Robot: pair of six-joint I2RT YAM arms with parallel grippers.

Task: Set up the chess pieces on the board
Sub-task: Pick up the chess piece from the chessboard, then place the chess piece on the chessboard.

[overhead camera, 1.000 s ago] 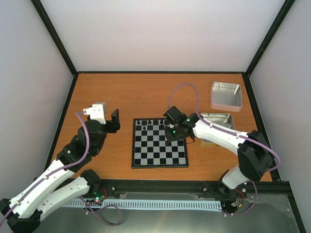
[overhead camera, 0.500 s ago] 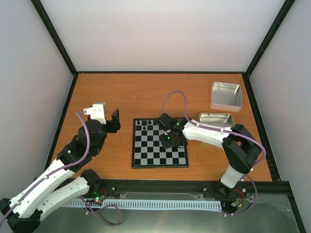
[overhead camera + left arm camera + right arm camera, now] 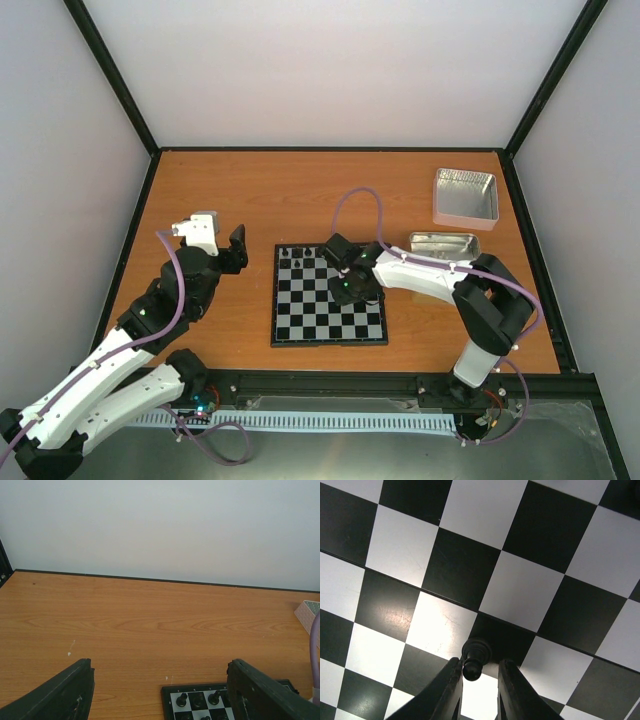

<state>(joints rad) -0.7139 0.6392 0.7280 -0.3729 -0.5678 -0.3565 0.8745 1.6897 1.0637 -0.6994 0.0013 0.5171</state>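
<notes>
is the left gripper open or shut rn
Open. The left gripper has its fingers far apart in the wrist view, table showing between them, nothing held.
</notes>
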